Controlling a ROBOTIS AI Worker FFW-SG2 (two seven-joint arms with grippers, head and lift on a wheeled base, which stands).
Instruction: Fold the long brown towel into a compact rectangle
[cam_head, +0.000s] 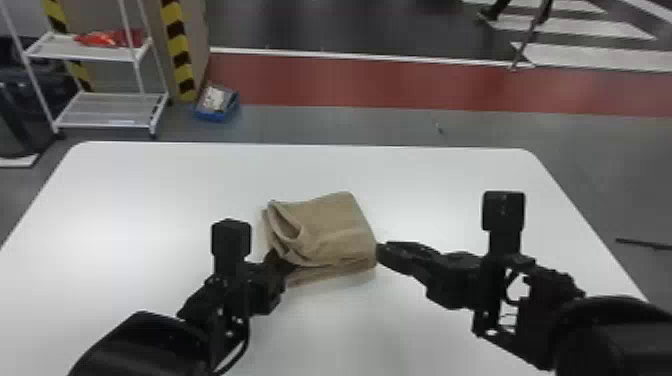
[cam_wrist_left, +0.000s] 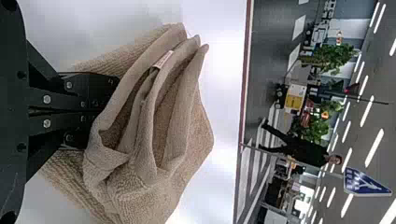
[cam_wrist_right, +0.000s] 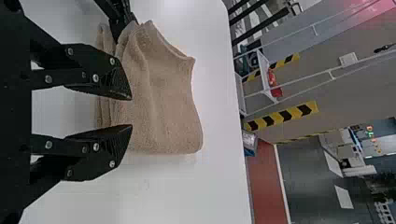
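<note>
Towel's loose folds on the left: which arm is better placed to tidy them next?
Probably the left. The left gripper is right there, fingers close together, tips hidden behind the brown towel's folds. The right gripper is open at the opposite edge.

Our left arm (cam_head: 150, 345) and right arm (cam_head: 610, 335) angle inward; our left gripper (cam_head: 282, 261) is pinched closed, our right gripper (cam_head: 384, 251) spread apart.
</note>
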